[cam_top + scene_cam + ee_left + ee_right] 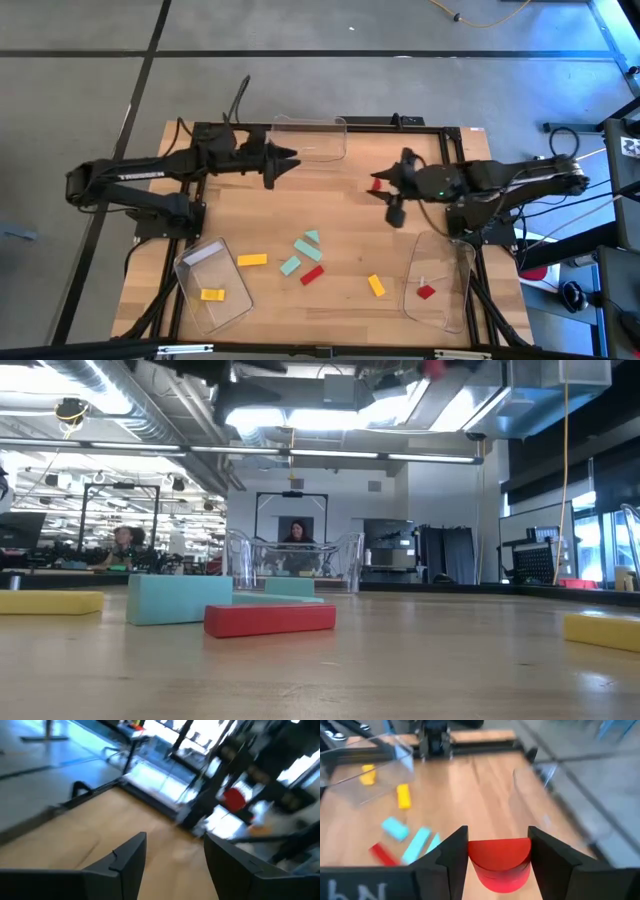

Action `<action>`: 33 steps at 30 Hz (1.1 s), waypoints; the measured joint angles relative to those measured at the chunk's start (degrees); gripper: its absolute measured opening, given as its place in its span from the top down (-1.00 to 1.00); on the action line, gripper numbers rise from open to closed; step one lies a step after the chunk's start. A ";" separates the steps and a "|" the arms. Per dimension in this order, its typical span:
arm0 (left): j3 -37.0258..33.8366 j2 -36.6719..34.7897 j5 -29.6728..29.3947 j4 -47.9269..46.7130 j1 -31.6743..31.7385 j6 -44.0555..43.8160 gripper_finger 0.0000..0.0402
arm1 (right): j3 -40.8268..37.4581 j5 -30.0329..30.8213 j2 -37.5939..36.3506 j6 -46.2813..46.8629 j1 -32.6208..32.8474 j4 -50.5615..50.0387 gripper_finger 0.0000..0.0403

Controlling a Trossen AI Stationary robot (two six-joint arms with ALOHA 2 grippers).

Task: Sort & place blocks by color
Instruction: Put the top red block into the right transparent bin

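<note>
My right gripper [381, 187] hangs above the middle of the table, shut on a red half-round block [499, 859]. My left gripper [287, 160] is open and holds nothing, hovering by the far clear bin [310, 138]; its wrist view shows the gap between its fingers [175, 840]. Lying flat on the table are a yellow bar [252, 259], three mint blocks [305, 250], a red bar [312, 275] and another yellow block [376, 285]. One yellow block [211, 294] lies in the left near bin, one red block [426, 292] in the right near bin. My right gripper pinches the red half-round block between its two fingers. The fingers [452, 855] come from the table's right side. The block is lifted clear of the table, a flat end toward the wrist camera.
Clear bins stand at the near left [190, 262], the near right [440, 252] and the far middle of the table. A dark frame runs along the table's far edge [400, 124]. Bare wood lies between the two grippers. People sit in the room behind [297, 536].
</note>
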 joint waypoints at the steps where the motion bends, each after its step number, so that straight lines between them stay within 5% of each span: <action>1: 0.00 -0.61 -1.46 -1.95 -0.84 1.80 0.08 | -0.01 -1.00 -1.02 1.82 0.01 -2.54 0.13; 14: 0.00 -1.36 -5.83 -3.19 -8.26 10.02 0.45 | 0.00 -19.59 -4.60 20.52 5.10 -19.90 0.13; 23: 0.00 -1.36 -5.61 -2.86 -8.71 11.50 0.46 | -6.51 -31.80 -4.41 38.56 14.18 -22.98 0.13; 33: 0.00 -1.36 -12.23 -2.60 -8.60 11.55 0.46 | -22.22 -30.56 -3.63 69.37 32.62 -13.72 0.13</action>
